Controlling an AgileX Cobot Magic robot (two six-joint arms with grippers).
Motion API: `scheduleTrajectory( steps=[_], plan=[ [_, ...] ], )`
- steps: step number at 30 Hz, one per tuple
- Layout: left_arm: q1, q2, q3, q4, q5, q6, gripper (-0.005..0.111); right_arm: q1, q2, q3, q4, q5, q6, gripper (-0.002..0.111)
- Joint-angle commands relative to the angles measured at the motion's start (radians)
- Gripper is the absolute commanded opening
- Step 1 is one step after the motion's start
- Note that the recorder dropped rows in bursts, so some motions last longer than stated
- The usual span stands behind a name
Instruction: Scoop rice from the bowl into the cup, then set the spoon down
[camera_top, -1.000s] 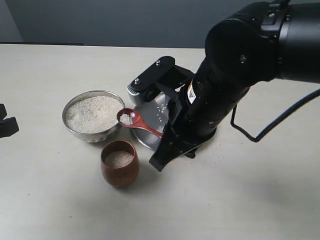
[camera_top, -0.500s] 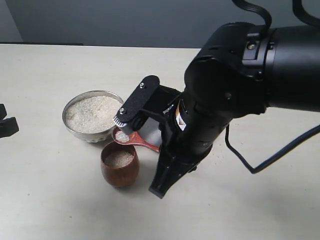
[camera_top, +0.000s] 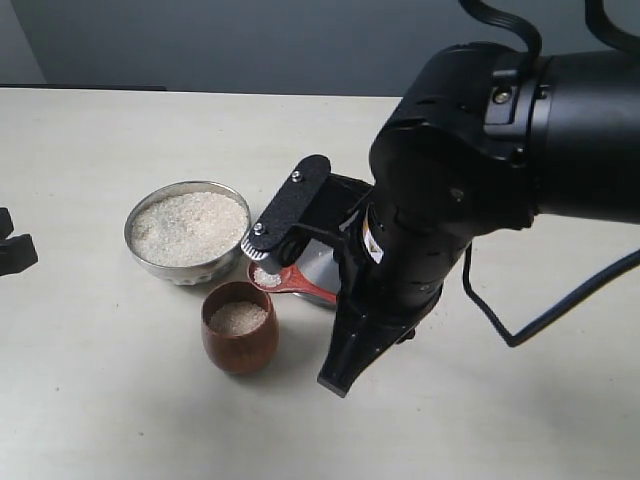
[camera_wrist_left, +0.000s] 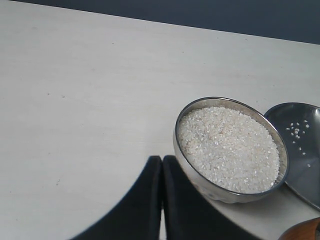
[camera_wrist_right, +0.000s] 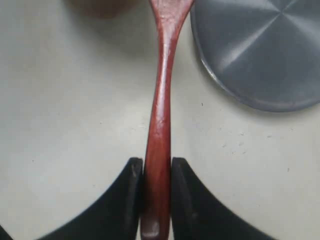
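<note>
The steel bowl (camera_top: 185, 232) (camera_wrist_left: 230, 149) holds a full bed of rice (camera_top: 188, 226) (camera_wrist_left: 227, 147). In front of it stands the wooden cup (camera_top: 239, 328), partly filled with rice. My right gripper (camera_wrist_right: 157, 167) is shut on the handle of the spoon (camera_wrist_right: 160, 125). The spoon head (camera_top: 268, 276) carries rice and hangs just above and to the right of the cup's rim. The right arm hides most of the handle in the exterior view. My left gripper (camera_wrist_left: 162, 161) is shut on nothing, just left of the bowl, and shows at the left edge of the exterior view (camera_top: 12, 248).
A flat steel plate (camera_top: 318, 266) (camera_wrist_left: 300, 145) (camera_wrist_right: 260, 55) lies right of the bowl under the right arm, with a few stray grains on it. The big black right arm (camera_top: 470, 200) fills the middle right of the table.
The right arm swung forward, carrying the loaded spoon from over the bowl's right rim down toward the cup. In the last half second the head shifted slightly right. The left gripper stayed still.
</note>
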Motion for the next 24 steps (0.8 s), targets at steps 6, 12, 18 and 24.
scheduleTrajectory(
  steps=[6, 12, 18, 24],
  plan=[
    [-0.005, 0.003, -0.007, 0.005, -0.009, -0.001, 0.0, 0.009, -0.009, 0.005, -0.014, 0.015, -0.005, -0.001],
    [-0.005, 0.003, -0.007, 0.003, -0.004, -0.001, 0.0, 0.078, -0.009, 0.005, -0.091, 0.021, 0.004, -0.001],
    [-0.005, 0.003, -0.007, 0.003, -0.004, -0.001, 0.0, 0.086, -0.009, 0.005, -0.117, 0.023, 0.014, -0.001],
    [-0.005, 0.003, -0.007, 0.005, -0.009, -0.001, 0.0, 0.086, -0.009, 0.005, -0.137, 0.023, 0.014, -0.001]
  ],
)
